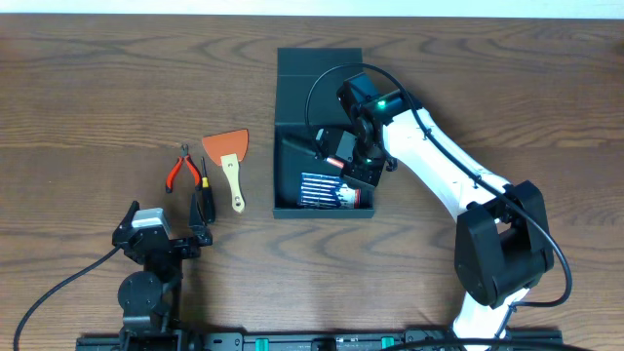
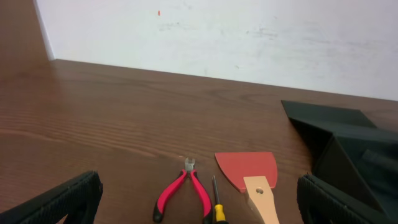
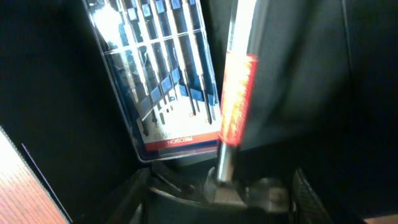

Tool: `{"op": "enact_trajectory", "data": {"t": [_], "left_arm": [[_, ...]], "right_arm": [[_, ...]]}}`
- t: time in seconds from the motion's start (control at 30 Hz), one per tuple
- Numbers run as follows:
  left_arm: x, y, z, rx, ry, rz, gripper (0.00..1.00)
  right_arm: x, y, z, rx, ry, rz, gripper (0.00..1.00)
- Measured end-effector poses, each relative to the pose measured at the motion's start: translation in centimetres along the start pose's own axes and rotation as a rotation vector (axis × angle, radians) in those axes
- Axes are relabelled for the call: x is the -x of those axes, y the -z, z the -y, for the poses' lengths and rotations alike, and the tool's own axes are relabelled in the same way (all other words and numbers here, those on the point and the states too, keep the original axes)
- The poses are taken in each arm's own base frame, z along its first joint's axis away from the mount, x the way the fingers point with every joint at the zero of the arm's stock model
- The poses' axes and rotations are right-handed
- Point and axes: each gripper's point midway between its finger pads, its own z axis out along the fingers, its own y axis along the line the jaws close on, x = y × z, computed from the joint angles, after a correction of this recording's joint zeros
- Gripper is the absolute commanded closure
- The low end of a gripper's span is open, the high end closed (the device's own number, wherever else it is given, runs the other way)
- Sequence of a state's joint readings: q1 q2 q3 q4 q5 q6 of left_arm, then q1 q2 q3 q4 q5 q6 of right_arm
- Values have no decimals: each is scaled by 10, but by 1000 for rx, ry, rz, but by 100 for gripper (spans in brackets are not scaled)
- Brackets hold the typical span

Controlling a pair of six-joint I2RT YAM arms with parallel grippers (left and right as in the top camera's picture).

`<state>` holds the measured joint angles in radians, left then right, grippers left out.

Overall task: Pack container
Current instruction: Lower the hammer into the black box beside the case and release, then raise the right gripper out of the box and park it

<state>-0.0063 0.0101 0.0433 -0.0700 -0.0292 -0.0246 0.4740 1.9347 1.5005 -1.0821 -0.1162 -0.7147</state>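
The dark teal container (image 1: 292,97) stands open at the table's middle, its flap lid lying flat behind it. My right gripper (image 1: 343,156) reaches down into it. In the right wrist view a hammer (image 3: 236,106) with a red-banded handle is dropping into the box, its metal head between my open fingers (image 3: 134,193), which do not press on it. A clear case of precision screwdrivers (image 3: 161,81) lies beside the hammer. My left gripper (image 2: 199,211) hangs open and empty near the front left, a little short of the loose tools.
Left of the container lie red-handled pliers (image 1: 181,171), a screwdriver with a yellow and black handle (image 1: 205,193) and a scraper (image 1: 229,161) with an orange blade and wooden handle. The container's near corner (image 2: 348,137) shows at the right of the left wrist view.
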Motion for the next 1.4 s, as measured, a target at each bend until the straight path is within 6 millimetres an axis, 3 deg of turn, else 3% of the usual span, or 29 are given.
{"op": "enact_trajectory", "data": {"t": [0.33,0.7,0.83,1.03,1.13,1.2,1.33,1.4], "left_arm": [[0,0,0,0,0,0,1],[0,0,0,0,0,0,1],[0,0,0,0,0,0,1],[0,0,0,0,0,0,2],[0,0,0,0,0,0,1],[0,0,0,0,0,0,1],[0,0,0,0,0,0,2],[0,0,0,0,0,0,1]], "right_arm": [[1,-1,0,-3,-9,3,50],[27,3,23,-84,-178,119,54],[44,19,35,-116,-297,187,36],[69,63,61,-193,-475,299,32],[64,83,77,-255,-609,312,27],[55,94,88,-298,-698,306,17],[25,110,108,-371,-875,274,1],[9,115,117,-392,-943,254,1]]}}
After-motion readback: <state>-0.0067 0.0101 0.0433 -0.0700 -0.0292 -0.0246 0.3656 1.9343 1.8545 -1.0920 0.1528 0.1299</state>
